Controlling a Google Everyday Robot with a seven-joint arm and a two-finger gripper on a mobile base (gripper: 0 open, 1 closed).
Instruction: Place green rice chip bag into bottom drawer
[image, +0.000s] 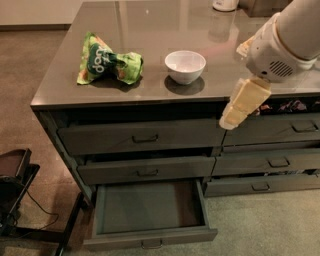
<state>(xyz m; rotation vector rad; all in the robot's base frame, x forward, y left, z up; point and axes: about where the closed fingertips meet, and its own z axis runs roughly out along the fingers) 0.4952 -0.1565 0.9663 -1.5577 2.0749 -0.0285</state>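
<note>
- bottom drawer (150, 235): pulled out at the foot of the cabinet on the left side, nearest the camera. Its flat floor is bare and a small metal handle (151, 245) sits mid-front.
- Two wide drawers above it, the middle one (147, 170) and the top one (142, 137), are both pushed in. Narrower drawers (272, 161) are stacked to their right.
- Dark stand with a cable (15, 192) on the floor, off the worktop's left edge.
- tool (240, 106): cream-coloured, hanging off a white arm (280, 47). It sits just over the worktop's front edge towards the right and points down-left across the top drawer row. It is fully open; no object seen in it.
- green rice chip bag (107, 65): lying crumpled on the worktop (150, 25) near the front-left corner, well apart from the tool.
- White bowl (185, 66): upright and right of the bag, near it but not touching, about mid front edge.
- White object (224, 4) at the far edge, cut off by the frame.
</note>
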